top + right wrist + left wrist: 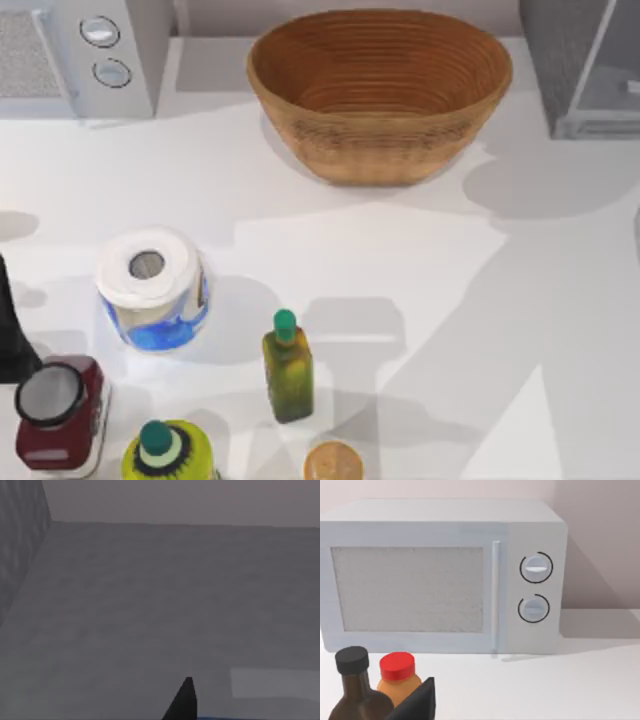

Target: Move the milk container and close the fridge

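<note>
From above, a dark part of my left arm [10,335] stands at the left edge of the bench [420,300]. Just beside it is a dark red jar [60,415] with a grey lid, and near it a blue-and-white paper roll [152,288]. Farther from the arm stand an olive-green bottle [288,368], a yellow-green bottle [165,455] with a green cap, and an orange round top [334,464]. Well beyond them, a grey microwave [95,55] sits at the back left and a wicker basket [380,95] at the back middle. The fridge [585,70] is at the back right corner, partly in view, with its pale panel angled out from the box.

In the left wrist view, the dark tip of the left pincer [417,702] is just beside an orange bottle [397,677] with a red cap. Next to that stands a dark bottle [352,685] with a black cap. The microwave [440,575] faces the pincer, farther off. Whether this pincer is apart or together I cannot tell.

In the right wrist view, the dark tip of the right pincer [182,700] hangs over a flat grey floor [150,590], with a grey wall [20,545] to one side. A thin blue strip [215,718] lies just beside the tip; I cannot tell whether it is the milk container. This pincer's state also cannot be told.
</note>
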Robot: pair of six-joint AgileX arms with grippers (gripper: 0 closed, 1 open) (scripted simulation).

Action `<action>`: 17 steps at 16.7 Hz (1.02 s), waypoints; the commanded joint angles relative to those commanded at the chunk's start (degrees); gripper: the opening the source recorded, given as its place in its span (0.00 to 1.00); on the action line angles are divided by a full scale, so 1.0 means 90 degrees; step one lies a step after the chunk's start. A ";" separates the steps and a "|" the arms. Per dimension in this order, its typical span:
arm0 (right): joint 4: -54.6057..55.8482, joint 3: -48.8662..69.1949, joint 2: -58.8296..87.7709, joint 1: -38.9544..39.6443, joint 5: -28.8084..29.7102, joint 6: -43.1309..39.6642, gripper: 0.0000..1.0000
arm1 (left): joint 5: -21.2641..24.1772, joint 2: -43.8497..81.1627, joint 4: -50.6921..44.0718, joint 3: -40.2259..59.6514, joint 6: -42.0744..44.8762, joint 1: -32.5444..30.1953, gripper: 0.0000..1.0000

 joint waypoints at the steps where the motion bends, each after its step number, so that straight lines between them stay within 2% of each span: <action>1: 0.0000 0.0000 0.0000 0.0000 0.0000 0.0000 0.83 | 0.0000 0.0000 0.0000 0.0000 0.0000 0.0000 1.00; 3: 0.0000 0.0000 0.0000 0.0000 0.0000 0.0000 0.98 | 0.0000 0.0000 0.0000 0.0000 0.0000 0.0000 1.00; 4: 0.0000 0.0000 0.0000 0.0000 0.0000 0.0000 1.00 | 0.0000 0.0000 0.0000 0.0000 0.0000 0.0000 1.00; 13: 0.0001 -0.0001 -0.0007 0.0014 0.0000 0.0001 1.00 | 0.0000 0.0000 0.0000 0.0000 0.0000 0.0000 1.00; 17: -0.0061 -0.0374 -0.0638 0.0082 0.0112 -0.0016 1.00 | 0.0000 0.0000 0.0000 0.0000 0.0000 0.0000 1.00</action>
